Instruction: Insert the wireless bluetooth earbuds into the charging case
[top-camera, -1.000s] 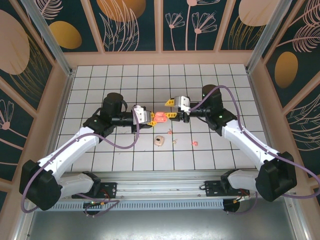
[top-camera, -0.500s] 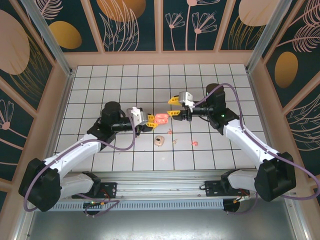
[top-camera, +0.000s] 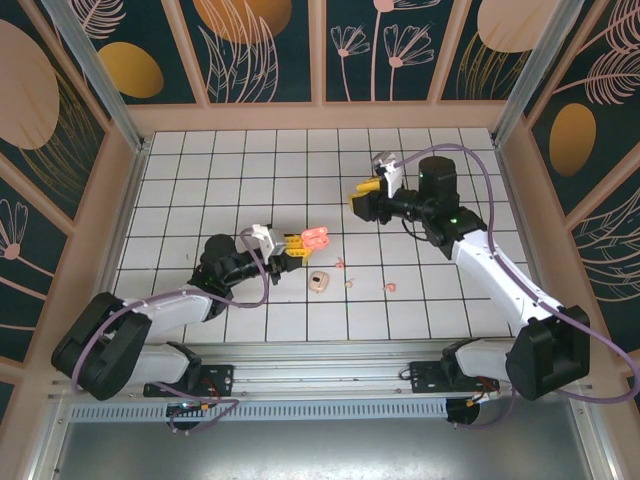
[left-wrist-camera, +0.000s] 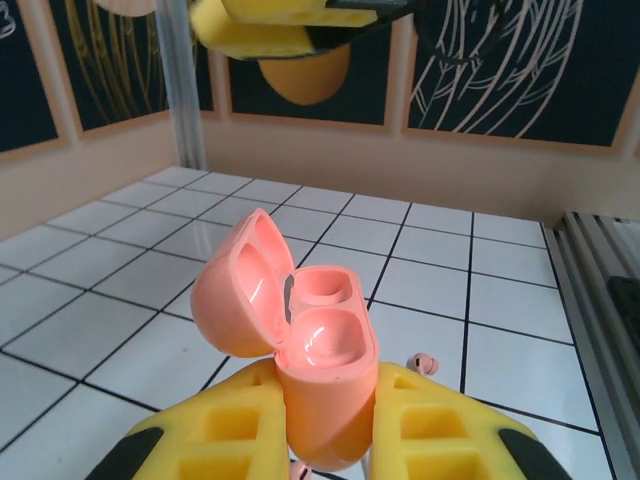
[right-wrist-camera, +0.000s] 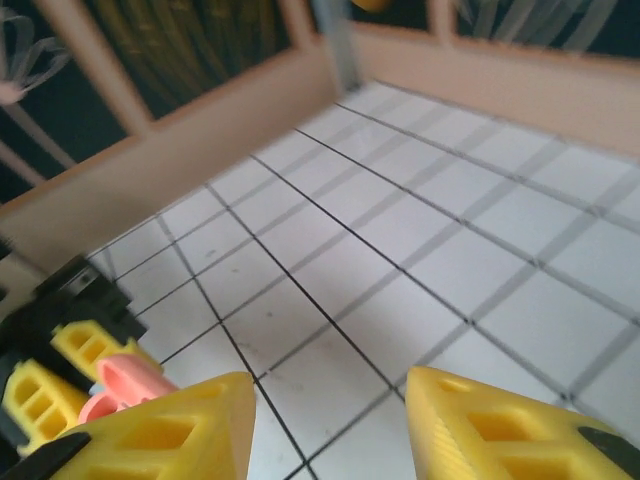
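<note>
The wireless bluetooth earbuds (top-camera: 391, 287) are seen lying loose on the white tiled table (top-camera: 200, 160), none yet seated. One salmon-pink bud lies to the right. A second pink bud (top-camera: 340, 264) and a cream bud (top-camera: 349, 283) lie nearer the middle, close to a cream case (top-camera: 319, 281). The salmon-pink charging case (left-wrist-camera: 322, 372) is held above the tiles with its lid (left-wrist-camera: 243, 300) swung open and both wells empty. Its lower body is clenched in the left tool (left-wrist-camera: 320, 430). The right tool (right-wrist-camera: 330, 400) is held farther back, well apart from the buds, with its jaws parted and nothing between them.

Several failures can be expected from here. The buds are tiny and smooth, so one could be squeezed out of a pinch or pushed across the tiles instead of being lifted. A cream bud could be put into the pink case by mistake. A bud brought in at the wrong angle would likely sit proud of its well or drop out. The case is gripped only on its rounded lower part, so it could be twisted or slid by downward pressure. The open lid could be knocked shut by the approaching tool.
</note>
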